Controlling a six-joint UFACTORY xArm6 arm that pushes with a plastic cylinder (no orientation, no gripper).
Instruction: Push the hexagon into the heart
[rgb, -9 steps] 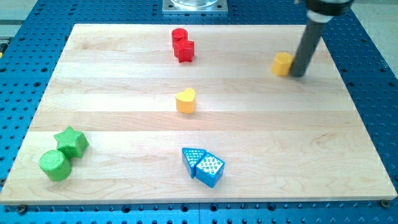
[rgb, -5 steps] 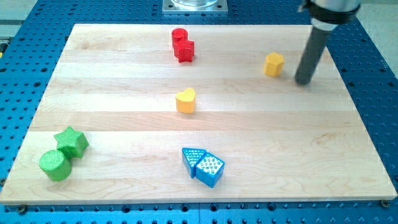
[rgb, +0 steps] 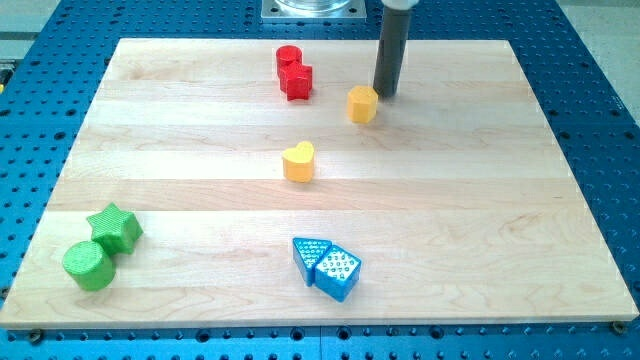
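Wooden and pale, the desk (rgb: 520, 200) is carrying everything, and the yellow heart (rgb: 298, 161) near its middle is serving as the landmark. Beyond the heart, toward the view's top and slightly left, two red blocks (rgb: 293, 72) are sitting touching. Well off toward the view's bottom left, a green star (rgb: 114, 226) is touching a green cylinder (rgb: 88, 265); toward the view's bottom, two blue blocks (rgb: 327, 266) are lying pressed together.

The yellow hexagon (rgb: 362, 103) is resting up and to the view's right of the heart, apart from it. My tip (rgb: 385, 93) is standing just beside the hexagon's far right side, seemingly touching it. The end effector is a plain rod with nothing to open or close, so it is clamping nothing.

To do this well, I judge the push should be running down and leftward through the hexagon's centre toward the heart. The tip is sitting nearly on that line's far end; staying centred should be keeping the hexagon from slipping sideways.
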